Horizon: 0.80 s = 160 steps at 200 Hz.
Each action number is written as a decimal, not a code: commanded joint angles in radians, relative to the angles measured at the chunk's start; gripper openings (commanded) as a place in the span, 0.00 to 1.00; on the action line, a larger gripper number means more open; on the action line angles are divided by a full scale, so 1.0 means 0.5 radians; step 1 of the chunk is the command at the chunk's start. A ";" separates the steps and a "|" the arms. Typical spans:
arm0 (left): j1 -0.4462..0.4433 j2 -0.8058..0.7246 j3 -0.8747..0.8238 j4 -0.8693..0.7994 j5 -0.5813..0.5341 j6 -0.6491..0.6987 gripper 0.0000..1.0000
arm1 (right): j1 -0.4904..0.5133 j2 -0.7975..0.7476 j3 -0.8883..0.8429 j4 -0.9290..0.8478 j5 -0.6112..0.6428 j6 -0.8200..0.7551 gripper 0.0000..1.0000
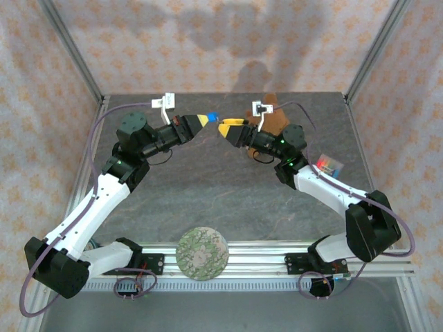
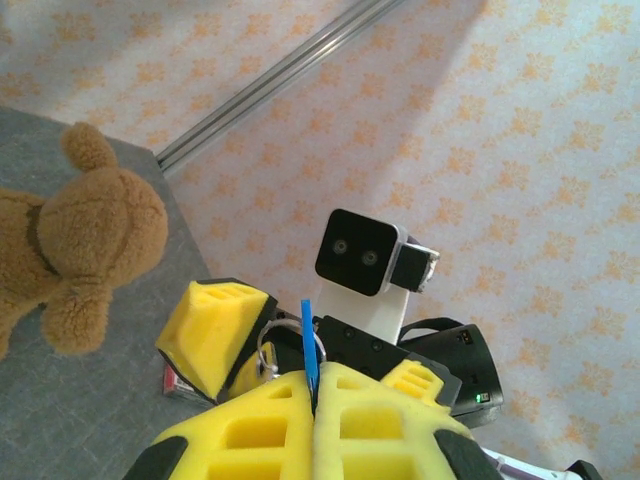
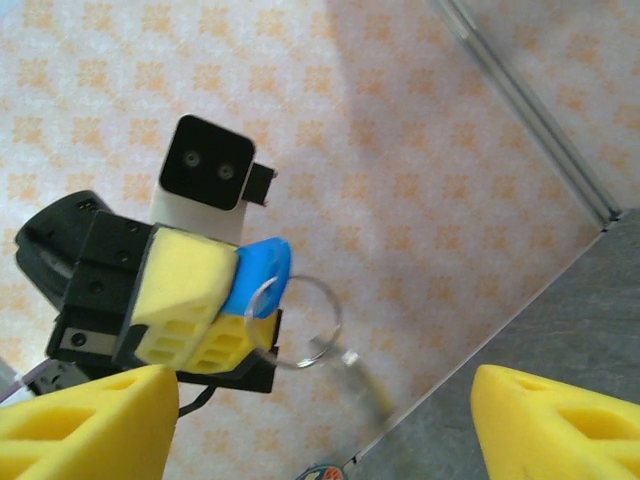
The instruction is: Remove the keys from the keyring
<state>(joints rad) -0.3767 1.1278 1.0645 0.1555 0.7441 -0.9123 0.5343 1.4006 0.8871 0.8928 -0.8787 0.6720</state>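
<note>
You've got the blue-capped key (image 3: 258,280) pinched in your left pincer (image 2: 313,385), held up off the bench (image 1: 208,187), toward 12 o'clock of its middle in the top view. From the left wrist it's edge-on, a thin blue sliver standing upright between the yellow pads (image 2: 260,420). The keyring (image 3: 300,322), a thin silvery wire loop, overlaps the cap's lower edge and hangs out at 4 o'clock of it in the right wrist view. From the left wrist it peeks out at 9 o'clock of the sliver. A small pale bit (image 3: 350,357) sits at the ring's 4 o'clock rim, too blurred to name.
</note>
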 commanded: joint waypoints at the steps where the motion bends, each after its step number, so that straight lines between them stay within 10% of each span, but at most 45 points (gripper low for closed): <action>1: 0.019 -0.001 0.018 0.130 0.033 -0.033 0.00 | -0.001 -0.061 -0.008 0.025 0.098 -0.069 0.81; 160: 0.018 0.009 -0.046 0.361 0.052 -0.197 0.00 | 0.054 0.359 0.291 1.000 -0.160 0.576 0.83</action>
<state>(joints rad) -0.3767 1.1332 1.0515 0.2684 0.7517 -0.9985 0.5541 1.5490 0.9798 1.2003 -0.9066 0.8543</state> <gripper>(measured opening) 0.051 0.836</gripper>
